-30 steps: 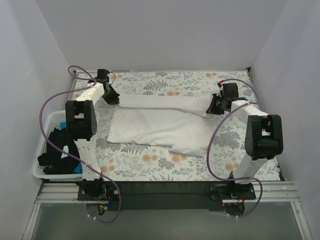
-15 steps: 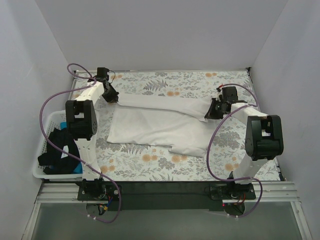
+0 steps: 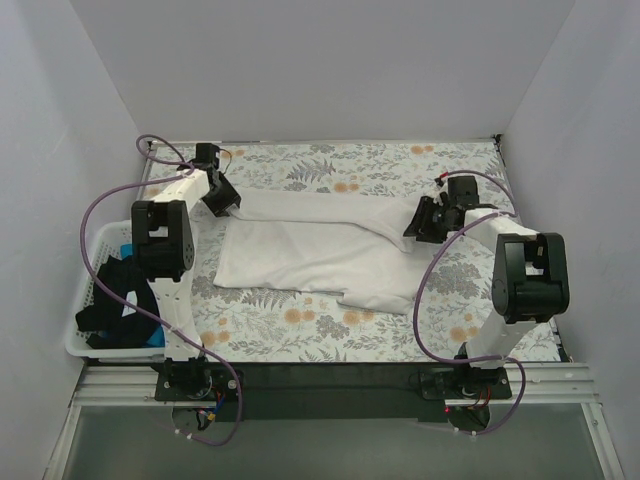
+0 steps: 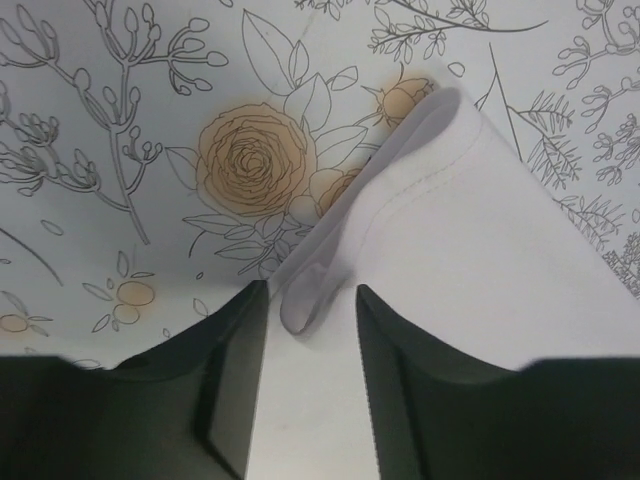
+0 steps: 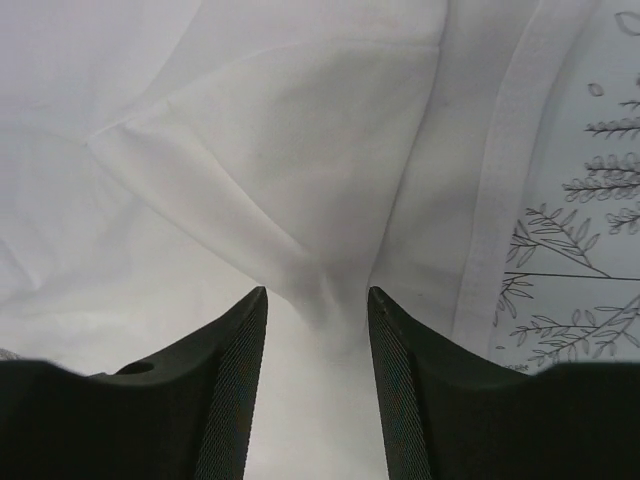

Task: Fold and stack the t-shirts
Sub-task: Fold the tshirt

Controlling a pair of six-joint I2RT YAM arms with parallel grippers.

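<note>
Down at my left pincer (image 4: 312, 300) the two fingers stand parted. A rolled hem corner of the white t-shirt (image 4: 480, 230) lies loose in the gap, with slack on either side, so I have hold of nothing. Just past that corner the floral tablecloth (image 4: 120, 150) is bare, an orange rose right beside the hem. My right pincer (image 5: 318, 295) is likewise parted. A raised crease of the same shirt runs up between its fingers, but they are not closed on it, and cloth fills nearly all of that view. Only a strip of printed tablecloth shows beyond the hem on the right. From above, the left pincer sits low at the far left of the table, near the back wall (image 3: 320, 70) and the left wall (image 3: 50, 150), so there is little room behind or outward. The right pincer sits low at the shirt's right end. Open tablecloth lies between it and the right wall (image 3: 590, 150), and more behind it. The white shirt spreads across the middle of the table. Its far band stretches from one pincer to the other, its wider body lies toward me, and one flap reaches down and to the right. A broad band of bare tablecloth runs between the shirt and the near edge. At the near left, beside my left arm, stands the white basket (image 3: 76, 345), holding a black t-shirt (image 3: 115, 295) and a blue t-shirt (image 3: 155, 343), well apart from both pincers.
</note>
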